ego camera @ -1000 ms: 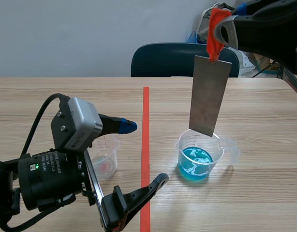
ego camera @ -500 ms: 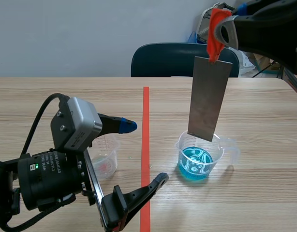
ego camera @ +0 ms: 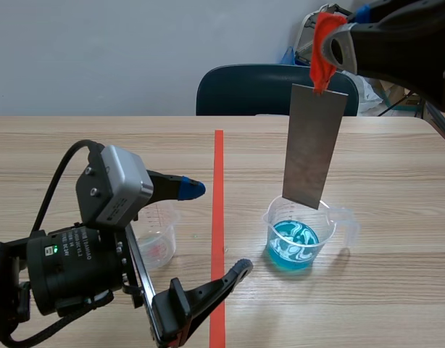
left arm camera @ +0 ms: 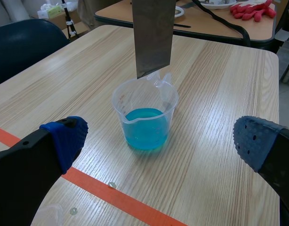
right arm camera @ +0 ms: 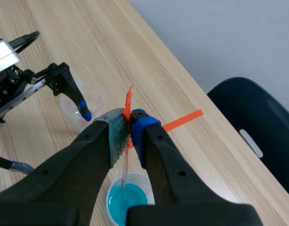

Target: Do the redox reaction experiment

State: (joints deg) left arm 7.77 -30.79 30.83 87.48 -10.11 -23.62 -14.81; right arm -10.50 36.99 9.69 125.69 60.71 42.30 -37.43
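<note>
Wooden table (ego camera: 396, 167), right gripper (right arm camera: 130, 127) clamped on metal plate (ego camera: 314, 145) hanging below its jaws, lower edge near rim of blue-liquid beaker (ego camera: 301, 235), left gripper (left arm camera: 161, 139) spread wide, beaker just ahead

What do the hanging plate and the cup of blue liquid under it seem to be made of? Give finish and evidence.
The plate: probably metal, dull grey, matte brushed finish; it hangs thin, flat and rigid with straight edges. Which metal cannot be told.
The cup: likely clear plastic, smooth; the blue liquid shows through its thin wall, and it has a moulded spout.
</note>
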